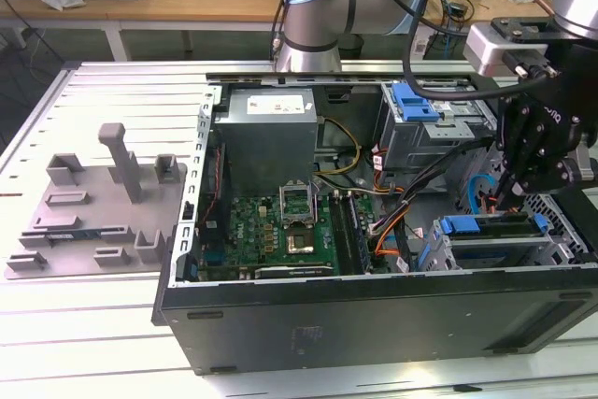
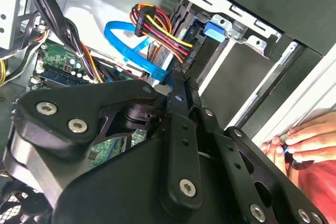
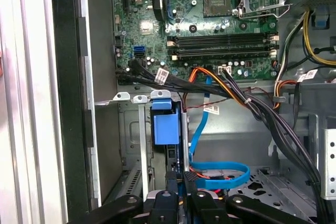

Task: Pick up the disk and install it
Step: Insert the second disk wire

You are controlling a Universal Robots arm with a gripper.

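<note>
- The disk (image 1: 493, 227) sits edge-up in the drive cage (image 1: 523, 249) at the exterior view's right, near the front edge of the open computer case (image 1: 374, 315); its blue rail bracket runs along the top.
- In the first wrist view the disk's blue bracket (image 3: 166, 124) stands in the grey cage slot, directly ahead of my fingertips.
- My end effector (image 1: 523, 161) hangs just above the disk in the exterior view; in the first wrist view my end effector (image 3: 181, 182) has its fingers drawn close together around the disk's thin upper edge, though I cannot tell for sure whether they grip it.
- A blue flat data cable (image 3: 220, 174) loops beside the disk, and a bundle of orange, red and black wires (image 2: 163, 35) runs just past it.
- The green motherboard (image 1: 280, 231) lies to the exterior view's left of the cage, with the grey power supply (image 1: 271, 133) beyond it.
- A second cage with a blue latch (image 1: 411, 100) sits farther back.
- A person's hand (image 2: 299, 140) is beyond the case's edge in the second wrist view.
- A grey fixture plate (image 1: 93, 212) lies on the desk (image 1: 84, 343) at the exterior view's left.
</note>
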